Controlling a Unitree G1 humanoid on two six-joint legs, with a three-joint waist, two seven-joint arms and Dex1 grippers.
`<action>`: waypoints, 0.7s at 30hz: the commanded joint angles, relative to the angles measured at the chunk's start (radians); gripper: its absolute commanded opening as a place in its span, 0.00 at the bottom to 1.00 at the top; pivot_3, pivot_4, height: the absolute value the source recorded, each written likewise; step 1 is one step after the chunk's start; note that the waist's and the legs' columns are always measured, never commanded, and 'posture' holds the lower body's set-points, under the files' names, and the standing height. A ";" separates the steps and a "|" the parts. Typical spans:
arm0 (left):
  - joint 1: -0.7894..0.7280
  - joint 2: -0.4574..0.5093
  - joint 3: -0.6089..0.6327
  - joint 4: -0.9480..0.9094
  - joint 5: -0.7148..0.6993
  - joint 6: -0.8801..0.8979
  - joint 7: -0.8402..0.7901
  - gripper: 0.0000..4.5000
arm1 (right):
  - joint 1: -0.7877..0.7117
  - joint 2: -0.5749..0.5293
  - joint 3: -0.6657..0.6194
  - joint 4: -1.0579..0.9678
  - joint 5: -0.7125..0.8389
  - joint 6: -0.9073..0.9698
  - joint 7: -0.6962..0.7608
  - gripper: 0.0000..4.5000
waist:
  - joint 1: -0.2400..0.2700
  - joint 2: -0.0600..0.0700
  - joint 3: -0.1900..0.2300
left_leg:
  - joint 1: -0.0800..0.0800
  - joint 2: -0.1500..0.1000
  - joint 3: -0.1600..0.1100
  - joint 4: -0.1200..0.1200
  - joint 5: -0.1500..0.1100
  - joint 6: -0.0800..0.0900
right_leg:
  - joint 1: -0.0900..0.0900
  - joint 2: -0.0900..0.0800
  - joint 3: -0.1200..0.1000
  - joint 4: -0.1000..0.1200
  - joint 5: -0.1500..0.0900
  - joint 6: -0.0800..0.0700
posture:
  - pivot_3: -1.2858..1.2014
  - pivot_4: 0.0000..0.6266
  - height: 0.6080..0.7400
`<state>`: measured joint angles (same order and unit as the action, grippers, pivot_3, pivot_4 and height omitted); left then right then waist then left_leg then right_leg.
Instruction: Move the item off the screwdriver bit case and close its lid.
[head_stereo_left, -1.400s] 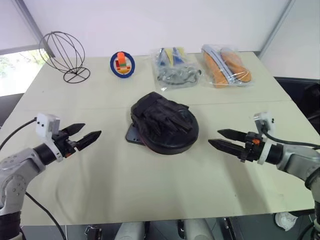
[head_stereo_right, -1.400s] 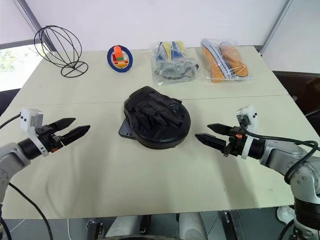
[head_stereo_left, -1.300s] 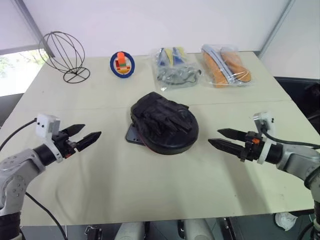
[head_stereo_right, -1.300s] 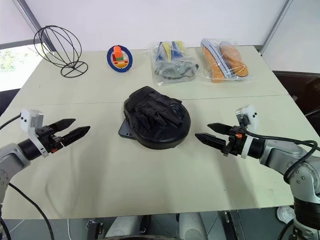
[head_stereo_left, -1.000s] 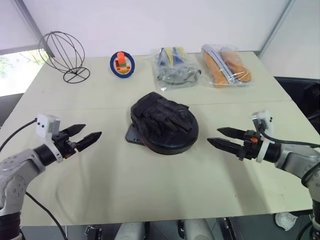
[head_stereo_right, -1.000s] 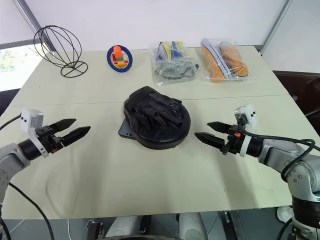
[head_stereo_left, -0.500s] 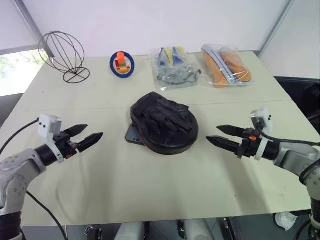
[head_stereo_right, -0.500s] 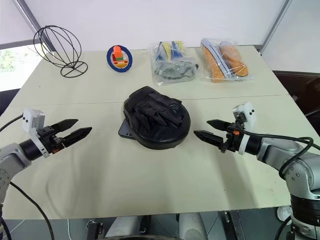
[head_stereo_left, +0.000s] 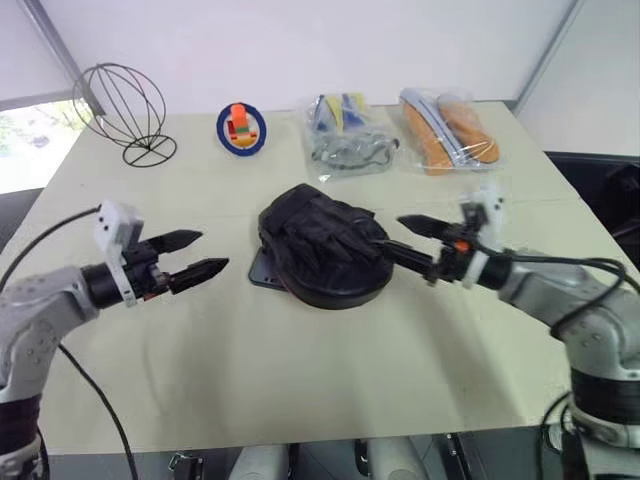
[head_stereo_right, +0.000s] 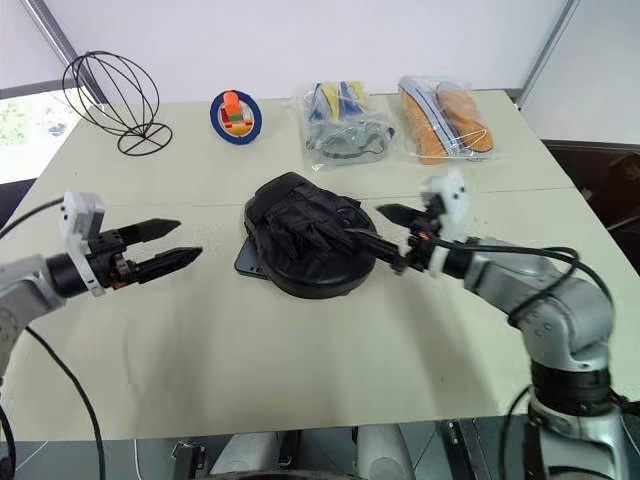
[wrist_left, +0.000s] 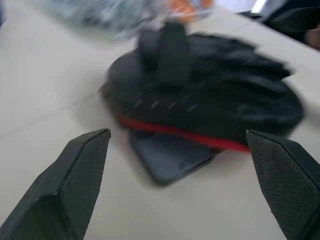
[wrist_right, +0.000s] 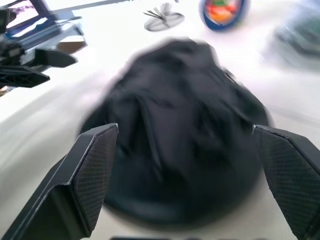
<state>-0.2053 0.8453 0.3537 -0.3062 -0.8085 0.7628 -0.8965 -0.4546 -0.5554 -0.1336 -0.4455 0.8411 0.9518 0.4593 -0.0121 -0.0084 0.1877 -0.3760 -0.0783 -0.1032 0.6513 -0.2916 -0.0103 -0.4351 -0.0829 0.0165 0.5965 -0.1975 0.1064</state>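
The big pale table holds everything. In the middle of it sits the black boxing mitt, round and puffy, with red trim along its bottom edge. It lies right on top of the screwdriver bit case, so just one dark corner of the case peeks out at about 8 o'clock from the mitt. The lid cannot be made out under the mitt.

At about 1 o'clock from the mitt are two clear bags of goods. Around 10 o'clock stands a wire ball stand, and around 11 o'clock a small blue ring toy.

The right gripper is at 3 o'clock from the mitt. Its two black fingers are spread wide and hold nothing; the lower one looks to be at the mitt's edge. The left gripper is at 9 o'clock, a little way off, fingers spread wide too and holding nothing.

Nothing is done yet, I think. The mitt is on the case. It has to be lifted away first. Then the lid has to be shut.
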 joint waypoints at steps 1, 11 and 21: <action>-0.030 0.016 -0.009 -0.043 -0.033 0.021 -0.008 1.00 | -0.037 0.051 0.042 -0.055 -0.019 0.001 -0.074 0.99 | 0.003 0.000 0.000 | 0.000 0.000 0.000 0.000 0.000 0.000 | 0.000 0.000 0.000 0.000 0.000 0.000 | 0.52 0.24 1.00; -0.061 0.006 0.007 -0.085 -0.087 0.058 0.038 1.00 | 0.012 0.062 0.285 -0.028 -0.216 -0.058 -0.065 0.99 | 0.000 0.000 0.000 | -0.005 0.000 0.001 -0.001 0.002 -0.002 | -0.007 0.001 0.001 0.002 0.001 -0.001 | 0.52 0.24 1.00; -0.054 -0.018 0.003 -0.064 -0.066 0.029 0.086 1.00 | -0.002 0.092 0.358 0.058 -0.348 -0.140 -0.002 0.47 | -0.005 -0.001 -0.001 | 0.003 0.001 0.003 -0.001 0.002 -0.002 | -0.001 0.003 0.002 0.003 0.001 -0.002 | 0.52 0.24 1.00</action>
<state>-0.2498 0.8299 0.3315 -0.3634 -0.8781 0.8147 -0.8197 -0.4569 -0.4731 0.2011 -0.4070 0.5067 0.8006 0.4478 -0.0171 -0.0096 0.1867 -0.3733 -0.0766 -0.1005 0.6503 -0.2900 -0.0125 -0.4356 -0.0799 0.0183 0.5992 -0.1963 0.1047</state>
